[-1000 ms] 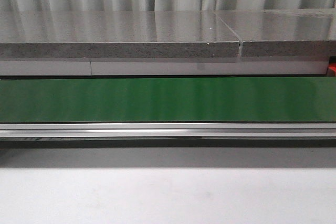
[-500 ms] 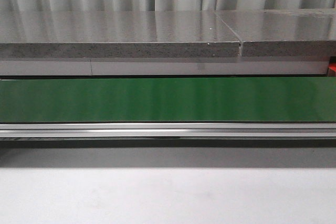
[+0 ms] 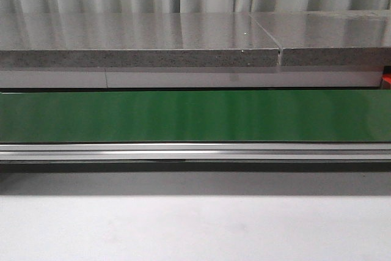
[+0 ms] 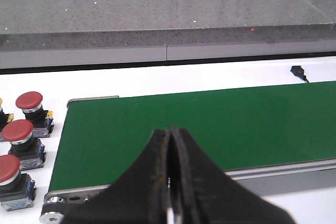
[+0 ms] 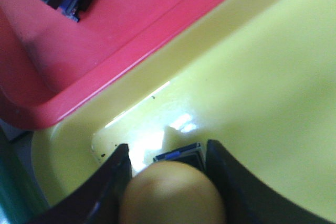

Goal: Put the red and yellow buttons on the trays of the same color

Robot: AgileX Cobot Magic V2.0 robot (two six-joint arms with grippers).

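- We take the green conveyor belt (image 4: 210,129) as landmark; left of its end roller three red buttons (image 4: 22,129) stand upright on the white table (image 4: 220,72), near one another, with a sliver of a yellow part at the frame edge beyond them
- We judge these buttons light and rigid: smooth domed cap likely slippery, so the blocky base under the cap looks the better hold
- Left gripper (image 4: 169,182) hangs over the belt's near edge, jaws pressed together, nothing between them
- Belt surface bare in both the front and left wrist views; a small black plug (image 4: 299,71) lies beyond its far edge, well clear of the buttons
- Right gripper (image 5: 167,169) carries a yellow button (image 5: 170,195) between its jaws, low inside the yellow tray (image 5: 262,77)
- Red tray (image 5: 105,40) touches the yellow tray's rim; that rim and wall are the nearest obstacle
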